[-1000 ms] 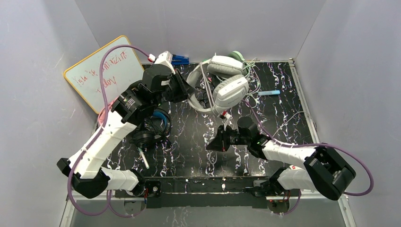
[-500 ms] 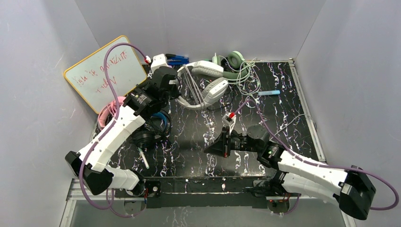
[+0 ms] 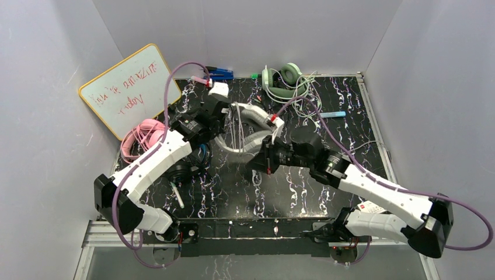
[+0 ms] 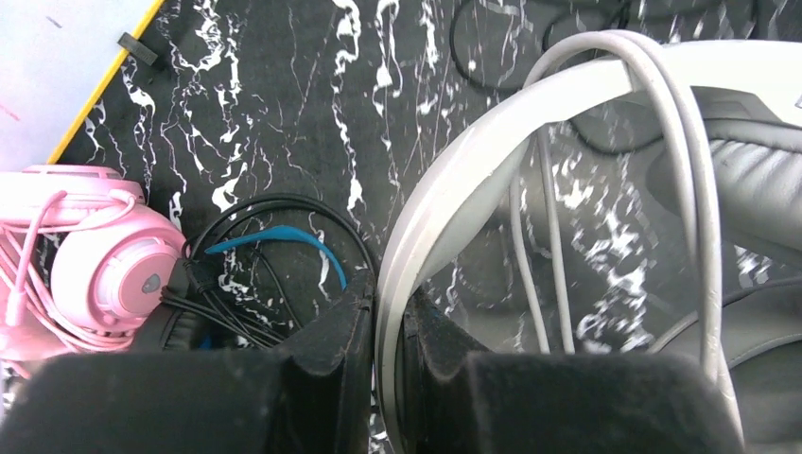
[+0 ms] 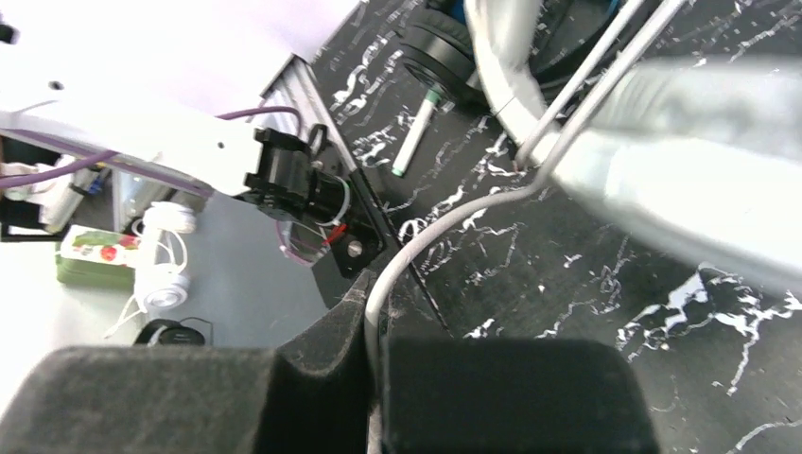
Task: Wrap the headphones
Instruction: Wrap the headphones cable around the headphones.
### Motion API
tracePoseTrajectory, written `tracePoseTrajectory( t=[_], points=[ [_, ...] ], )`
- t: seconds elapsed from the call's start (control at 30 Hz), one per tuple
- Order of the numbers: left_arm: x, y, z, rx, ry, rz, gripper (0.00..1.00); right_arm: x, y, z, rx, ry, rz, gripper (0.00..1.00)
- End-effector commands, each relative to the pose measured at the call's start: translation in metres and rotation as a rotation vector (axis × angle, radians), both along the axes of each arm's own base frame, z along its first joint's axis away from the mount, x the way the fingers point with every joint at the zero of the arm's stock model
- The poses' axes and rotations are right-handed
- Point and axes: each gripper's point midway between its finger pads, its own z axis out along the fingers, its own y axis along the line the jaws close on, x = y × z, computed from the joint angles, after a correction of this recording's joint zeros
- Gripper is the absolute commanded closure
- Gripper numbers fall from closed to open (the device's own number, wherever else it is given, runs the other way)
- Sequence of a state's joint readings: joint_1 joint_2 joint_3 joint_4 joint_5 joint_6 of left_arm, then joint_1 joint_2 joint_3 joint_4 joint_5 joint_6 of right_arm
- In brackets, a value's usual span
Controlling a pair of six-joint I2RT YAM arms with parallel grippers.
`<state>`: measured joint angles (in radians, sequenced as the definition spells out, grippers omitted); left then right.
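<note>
The white-grey headphones (image 3: 248, 125) hang above the middle of the black marbled table (image 3: 292, 192). My left gripper (image 3: 220, 119) is shut on their headband (image 4: 444, 180), with the cord (image 4: 695, 189) looped over the band several times. My right gripper (image 3: 261, 160) is shut on the same thin white cord (image 5: 444, 213), just right of and below the headset. The pink headphones (image 3: 146, 133) lie at the left edge, also in the left wrist view (image 4: 104, 274). The black-and-blue headphones (image 3: 192, 160) lie beside them under my left arm.
A whiteboard (image 3: 128, 87) leans on the left wall. A pale green headset (image 3: 280, 81) with a tangled cord lies at the back. A marker pen (image 3: 177, 194) lies near the front left, and a small light-blue item (image 3: 331, 114) at the right.
My left gripper carried the white-grey headphones from the back toward the table's middle and lower. My right gripper rose and now sits close under the headset, holding the cord.
</note>
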<state>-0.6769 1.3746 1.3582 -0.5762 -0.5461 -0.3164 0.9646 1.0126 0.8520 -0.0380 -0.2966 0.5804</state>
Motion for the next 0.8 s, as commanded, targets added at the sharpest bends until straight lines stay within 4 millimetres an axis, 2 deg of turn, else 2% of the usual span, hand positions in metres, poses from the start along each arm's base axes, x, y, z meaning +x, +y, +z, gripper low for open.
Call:
tracePoseTrajectory(
  t=[0.0,0.2,0.3,0.4,0.5,0.63,0.77],
  points=[
    [-0.009,-0.013,-0.007,0.141,-0.008,-0.203,1.0,0.008,0.003,-0.003,-0.117,-0.021,0.002,0.95],
    [-0.029,-0.005,-0.028,0.238,0.024,-0.292,1.0,0.008,0.015,0.011,-0.056,0.023,0.017,0.83],
    [-0.037,-0.003,-0.039,0.267,0.048,-0.353,1.0,0.014,0.017,0.021,-0.013,0.064,-0.001,0.83],
    [-0.047,-0.008,-0.046,0.271,0.068,-0.44,1.0,0.028,0.017,0.026,-0.001,0.075,-0.038,0.86],
    [-0.057,-0.011,-0.047,0.256,0.088,-0.501,1.0,0.043,0.01,0.016,-0.083,0.064,-0.087,0.99],
    [-0.07,-0.013,-0.042,0.24,0.133,-0.551,1.0,0.06,-0.004,0.006,-0.203,0.009,-0.137,0.99],
    [-0.088,-0.019,-0.046,0.204,0.2,-0.632,1.0,0.073,-0.019,0.007,-0.309,-0.084,-0.146,0.98]
  ],
)
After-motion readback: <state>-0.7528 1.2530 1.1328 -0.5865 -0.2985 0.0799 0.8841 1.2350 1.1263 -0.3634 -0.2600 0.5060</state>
